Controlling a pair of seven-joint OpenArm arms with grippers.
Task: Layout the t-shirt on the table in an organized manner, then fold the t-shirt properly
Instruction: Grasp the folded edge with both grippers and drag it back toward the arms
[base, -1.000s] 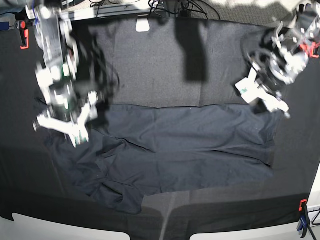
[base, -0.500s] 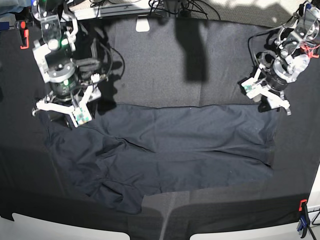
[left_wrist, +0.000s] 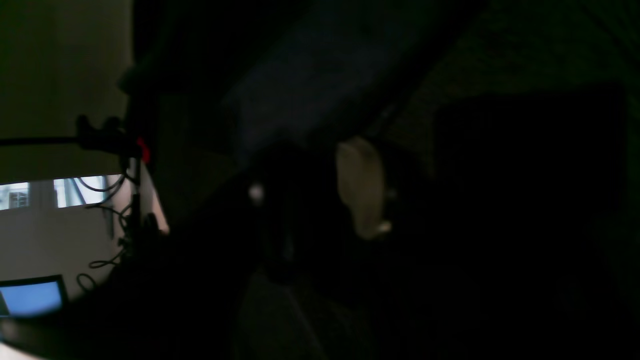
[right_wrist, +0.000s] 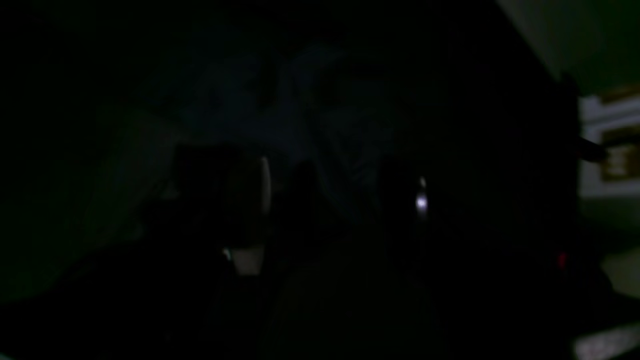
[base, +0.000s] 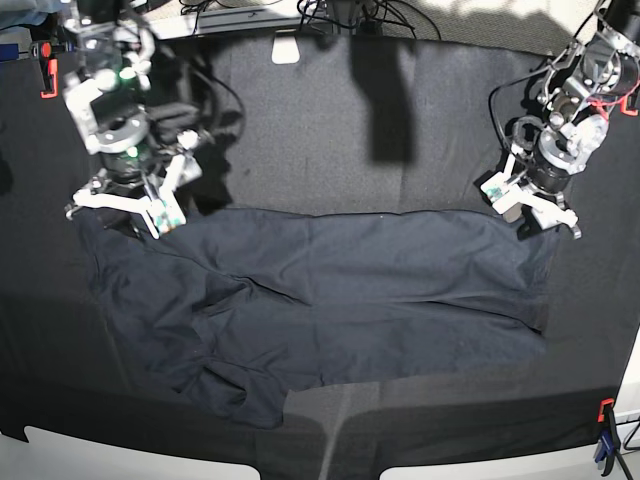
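Wrist views were both nearly black. From the left wrist camera only one pale fingertip (left_wrist: 361, 187) and a lit strip of room at the frame's edge could be made out; from the right wrist camera, a faint pad edge (right_wrist: 264, 192) and a small glint. Neither showed cloth detail or contact.

Base view alone showed the layout. The t-shirt (base: 330, 295) lay spread across the table (base: 300, 130), rumpled toward its near corner below the right gripper (base: 120, 212). That gripper stood at the t-shirt's far corner with jaws spread wide; contact with the fabric could not be determined. The left gripper (base: 535, 212) stood at the t-shirt's opposite far corner; its jaw width and any hold could not be told. A clamp (base: 605, 432) was cut off at the frame edge.
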